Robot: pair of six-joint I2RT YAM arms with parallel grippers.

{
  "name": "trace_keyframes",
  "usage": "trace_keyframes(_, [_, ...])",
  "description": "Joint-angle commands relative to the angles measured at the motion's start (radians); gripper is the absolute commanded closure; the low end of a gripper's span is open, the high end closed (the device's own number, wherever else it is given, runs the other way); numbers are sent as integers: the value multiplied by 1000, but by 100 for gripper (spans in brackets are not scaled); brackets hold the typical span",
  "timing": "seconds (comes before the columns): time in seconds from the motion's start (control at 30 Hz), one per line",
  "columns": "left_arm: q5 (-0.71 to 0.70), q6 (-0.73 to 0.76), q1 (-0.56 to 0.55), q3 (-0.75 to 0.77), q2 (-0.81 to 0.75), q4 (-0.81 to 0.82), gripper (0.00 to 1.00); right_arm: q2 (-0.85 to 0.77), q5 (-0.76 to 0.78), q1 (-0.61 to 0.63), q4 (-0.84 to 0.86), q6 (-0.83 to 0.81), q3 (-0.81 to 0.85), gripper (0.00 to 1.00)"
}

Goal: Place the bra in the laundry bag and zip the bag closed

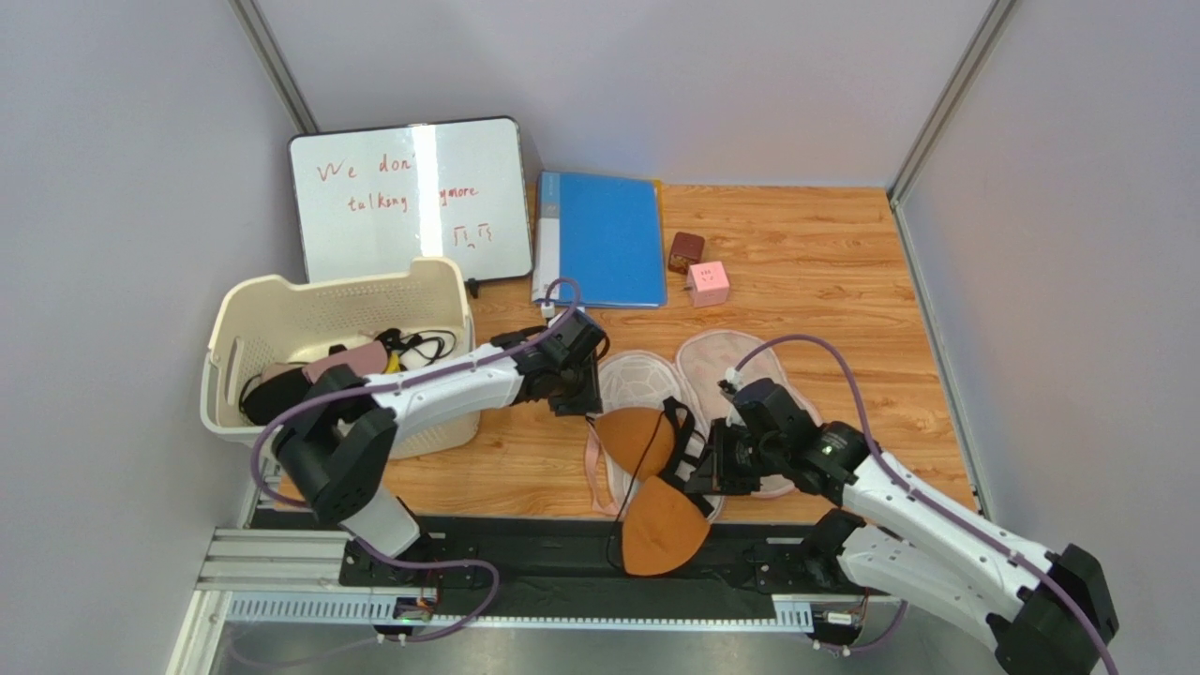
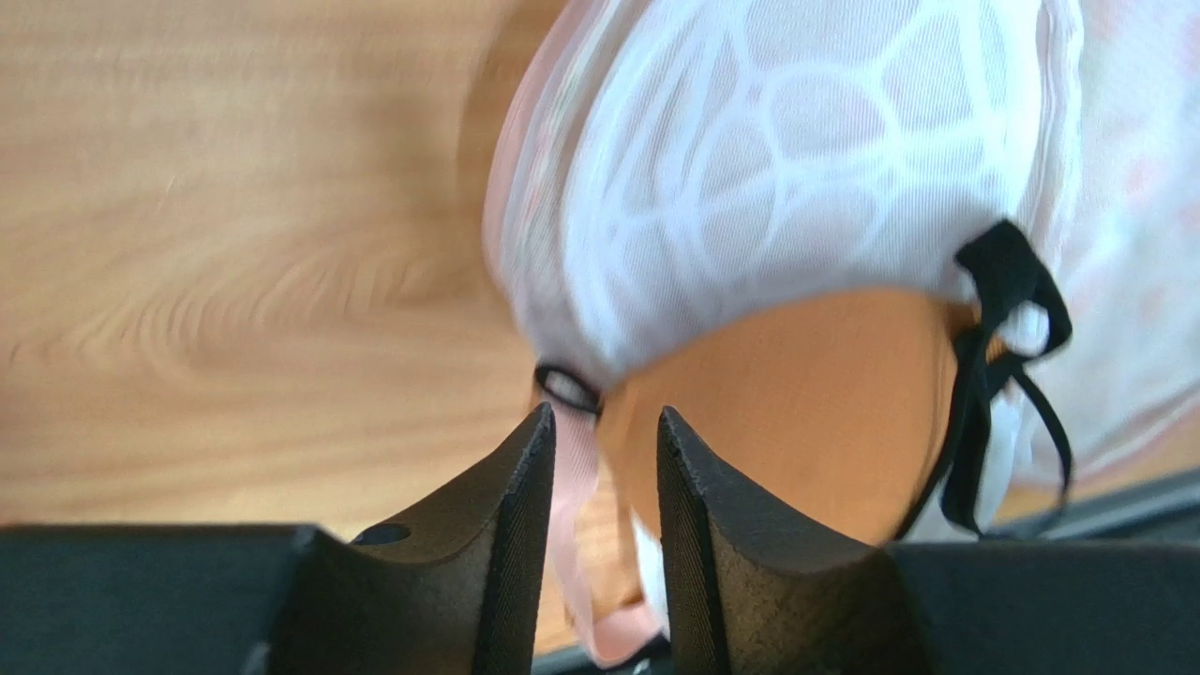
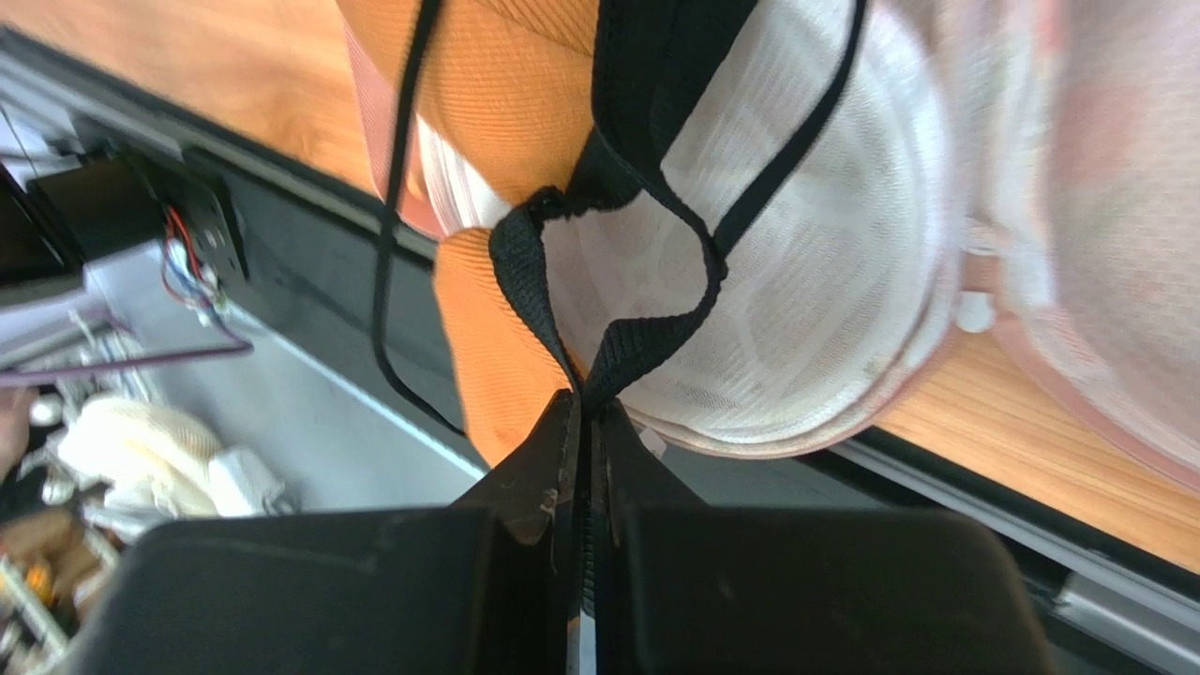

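Two grippers at the bra and bag by the near table edge

Nearest the arm bases, one orange-brown cup of the bra [image 1: 662, 532] overhangs the black rail [image 1: 535, 560] at the table's edge. Its other cup lies just beyond, on the white mesh of the laundry bag [image 1: 754, 387], which is opened flat in two halves on the wooden table [image 1: 845, 281]. The right gripper [image 3: 589, 408] is clenched on a black strap of the bra, beside the cups. The left gripper [image 2: 606, 422] sits at the bag's left rim, its jaws a little apart, and the pink zip edging runs between them without looking pinched. Left of the bag stands a cream basket [image 1: 338, 298] holding dark and pink garments [image 1: 352, 359]. Farther back lie a blue folder [image 1: 606, 239], a brown cube [image 1: 686, 251] and a pink cube [image 1: 709, 283]. A whiteboard [image 1: 409, 204] with red handwriting sits at the far left.
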Motion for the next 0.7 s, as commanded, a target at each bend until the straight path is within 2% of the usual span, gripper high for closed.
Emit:
trace_keyframes(0.0, [-68, 8, -2, 115, 156, 8, 62, -82, 126, -37, -107, 2, 53, 100])
trace_keyframes(0.13, [-22, 31, -2, 214, 301, 66, 62, -119, 130, -66, -149, -16, 85, 100])
trace_keyframes(0.23, [-20, 54, -2, 293, 375, 19, 64, -128, 144, -77, -211, -67, 150, 100])
trace_keyframes(0.3, [-72, 57, -8, 284, 314, 19, 63, -119, 138, -77, -233, -99, 191, 100])
trace_keyframes(0.43, [-132, 114, -10, 236, 126, -28, 45, -102, 68, -77, -244, -231, 260, 100])
trace_keyframes(0.47, [-135, 143, -11, 229, 46, -45, 43, -90, 58, -77, -241, -255, 285, 100])
trace_keyframes(0.53, [-106, 185, -11, 203, -34, -65, 39, -72, 28, -77, -221, -286, 316, 100])
trace_keyframes(0.67, [100, 277, -19, 153, -251, -71, 39, 11, -72, -78, -167, -251, 409, 100])
